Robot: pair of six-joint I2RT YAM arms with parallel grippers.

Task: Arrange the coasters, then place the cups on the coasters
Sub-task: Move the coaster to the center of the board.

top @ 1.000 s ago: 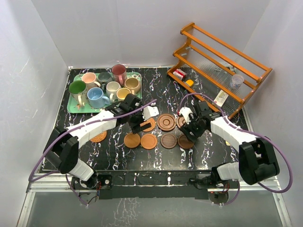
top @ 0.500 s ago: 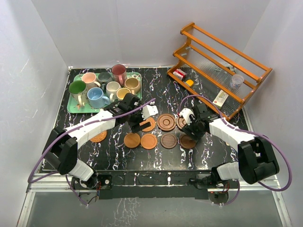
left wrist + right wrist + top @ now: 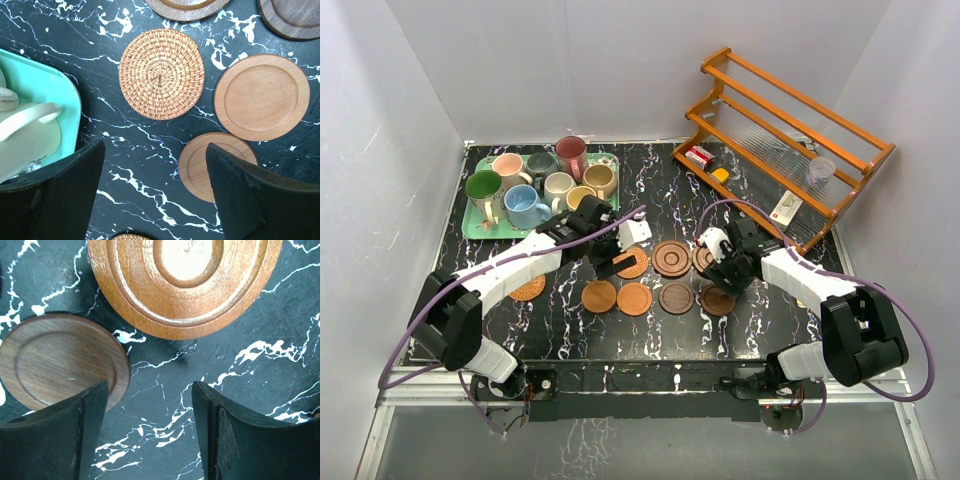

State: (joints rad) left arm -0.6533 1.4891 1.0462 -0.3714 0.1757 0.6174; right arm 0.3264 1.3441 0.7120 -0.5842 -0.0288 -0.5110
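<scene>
Several coasters lie mid-table: a woven one [image 3: 528, 290] at the left and another [image 3: 161, 73] ahead of my left fingers, two light wooden discs [image 3: 599, 296] [image 3: 634, 298], and dark ringed ones [image 3: 671, 258] [image 3: 676, 298] [image 3: 717, 300]. The cups, among them green [image 3: 483, 187], blue [image 3: 525, 207] and maroon [image 3: 571, 152], stand on the green tray [image 3: 470, 228]. My left gripper [image 3: 613, 266] hovers open over bare table beside the tray, empty. My right gripper [image 3: 720, 278] is open and empty too. One of its fingers [image 3: 55, 435] overlaps a dark coaster [image 3: 60, 360], with a ringed coaster [image 3: 185, 280] ahead.
An orange wooden rack [image 3: 790, 130] stands at the back right with a small clear glass cup [image 3: 820, 170] on it. A red packet [image 3: 698, 156] and an orange card [image 3: 721, 174] lie by its foot. White walls close in three sides.
Both grippers have shifted only slightly and stay open. The right gripper has edged a little to the right, over the dark coasters.
</scene>
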